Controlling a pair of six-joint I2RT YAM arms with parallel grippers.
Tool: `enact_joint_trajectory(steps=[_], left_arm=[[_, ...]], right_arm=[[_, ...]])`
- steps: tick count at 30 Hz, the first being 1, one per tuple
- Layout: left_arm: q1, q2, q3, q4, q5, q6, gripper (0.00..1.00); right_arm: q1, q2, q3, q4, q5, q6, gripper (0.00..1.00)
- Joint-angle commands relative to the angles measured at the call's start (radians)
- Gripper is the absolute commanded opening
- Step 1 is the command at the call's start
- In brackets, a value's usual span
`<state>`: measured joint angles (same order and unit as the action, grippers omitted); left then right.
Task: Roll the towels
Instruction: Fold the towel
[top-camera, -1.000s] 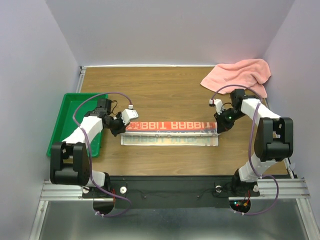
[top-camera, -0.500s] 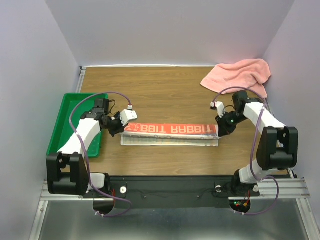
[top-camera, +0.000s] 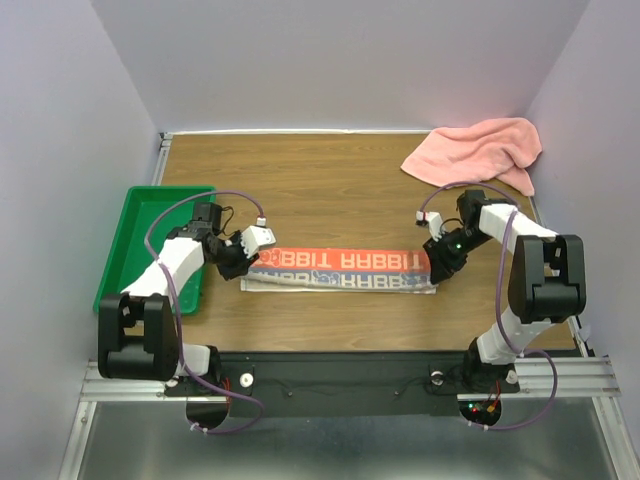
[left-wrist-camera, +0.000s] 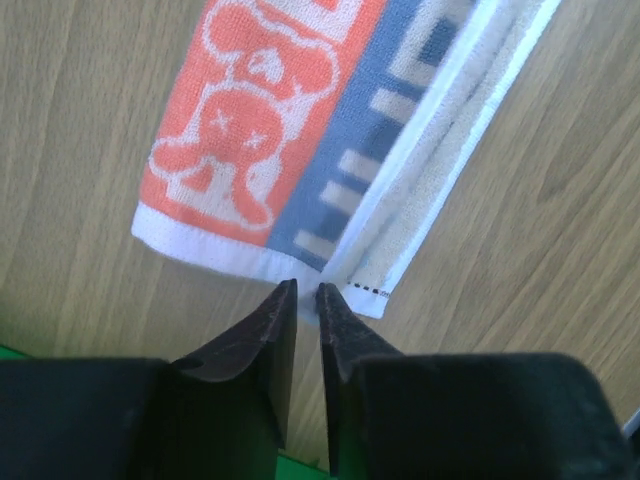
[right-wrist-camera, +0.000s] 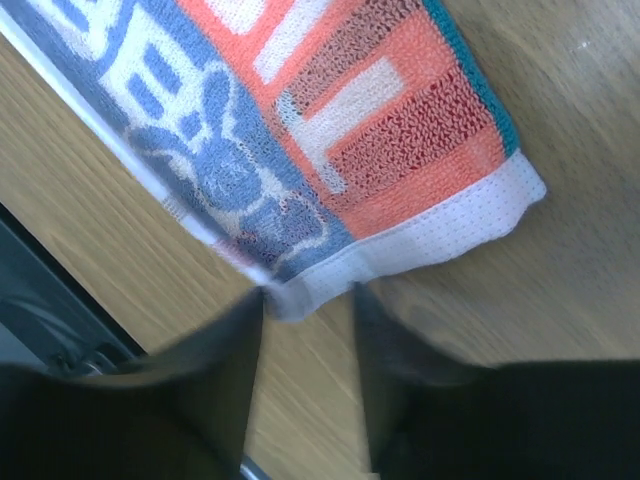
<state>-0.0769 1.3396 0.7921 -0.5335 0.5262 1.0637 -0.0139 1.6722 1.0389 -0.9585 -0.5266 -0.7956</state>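
Left fingers sit a thin slit apart, tips right at the short hem of the printed towel, at the spot where the top fold meets the white layer under it; no cloth shows pinched between them, so the left gripper reads as slightly parted and just touching the edge. Right fingers are spread wider and blurred, one on each side of the near corner of the towel's other short end; the hem sits at the mouth of the gap, unclamped, so the right gripper is parted too. In the top view the printed towel lies folded into a long narrow strip across the middle of the table, running left to right between both grippers, flat on the wood. Its top face is a red-orange band with white letters, and a grey and white layer pokes out along the near side. Left wrist view shows an orange cartoon figure and grey-blue blocks at that end; right wrist view shows a grey-blue figure, orange and white blocks and a thin teal stripe. Pink towel lies crumpled in the far right corner, unrolled, well apart from the strip, beyond the right gripper. Green tray sits at the left edge of the table, left of the left gripper, apart from both towels
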Motion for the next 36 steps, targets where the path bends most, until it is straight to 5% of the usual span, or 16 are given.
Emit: enact_joint_trajectory(steps=[1,2,11,18,29,36], left_arm=[[0.006,-0.051,-0.004,-0.037,-0.025,0.021,0.41],[0.006,-0.084,-0.001,-0.048,-0.02,0.019,0.49],[0.006,-0.162,0.058,-0.073,0.057,-0.108,0.53],[-0.001,0.01,0.096,0.024,0.072,-0.361,0.47],[-0.099,0.246,0.173,0.147,-0.155,-0.534,0.27],[-0.138,0.567,0.516,0.181,-0.19,-0.591,0.23]], right_arm=[[0.002,-0.043,0.033,-0.008,0.002,-0.013,0.51],[0.002,-0.07,0.036,-0.02,-0.001,-0.013,0.53],[0.005,-0.077,0.22,-0.077,-0.093,0.071,0.52],[0.103,0.026,0.207,0.019,0.019,0.148,0.38],[0.147,0.113,0.093,0.104,0.235,0.193,0.33],[0.293,0.075,-0.026,0.043,0.214,0.176,0.37]])
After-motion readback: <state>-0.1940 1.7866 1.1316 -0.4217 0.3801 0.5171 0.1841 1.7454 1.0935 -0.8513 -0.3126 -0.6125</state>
